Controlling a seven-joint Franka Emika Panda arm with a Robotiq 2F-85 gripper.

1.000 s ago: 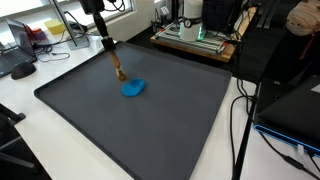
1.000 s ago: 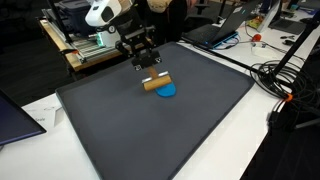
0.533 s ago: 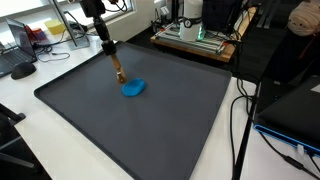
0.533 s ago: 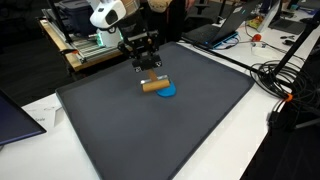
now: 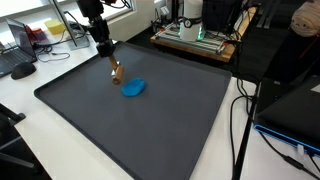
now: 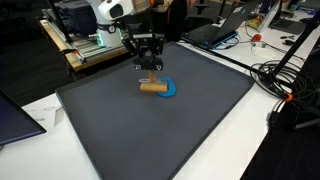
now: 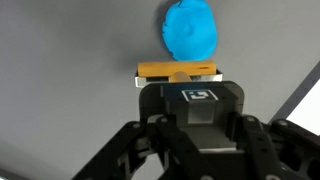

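Note:
My gripper (image 7: 205, 122) is shut on a black block with a square marker (image 7: 200, 95). That block carries a short wooden roller (image 7: 178, 71) at its far end. The roller (image 6: 153, 86) hangs crosswise over the dark grey mat (image 6: 150, 135), right beside a flat blue lump (image 6: 171, 91). In the wrist view the blue lump (image 7: 189, 30) sits just past the roller. In both exterior views the gripper (image 5: 108, 55) (image 6: 149, 62) stands above the roller (image 5: 117, 72). In the first of them the blue lump (image 5: 133, 88) looks slightly apart from it.
The mat (image 5: 150, 130) lies on a white table. A robot arm base with green lights (image 5: 195, 30) (image 6: 90, 45) stands behind it. Cables (image 6: 285, 80) (image 5: 245, 125) run along one side. A laptop corner (image 6: 15, 115) and a mouse (image 5: 20, 70) lie off the mat.
The arm has shifted a little above the tool. The roller has stayed next to the blue lump while turning noticeably.

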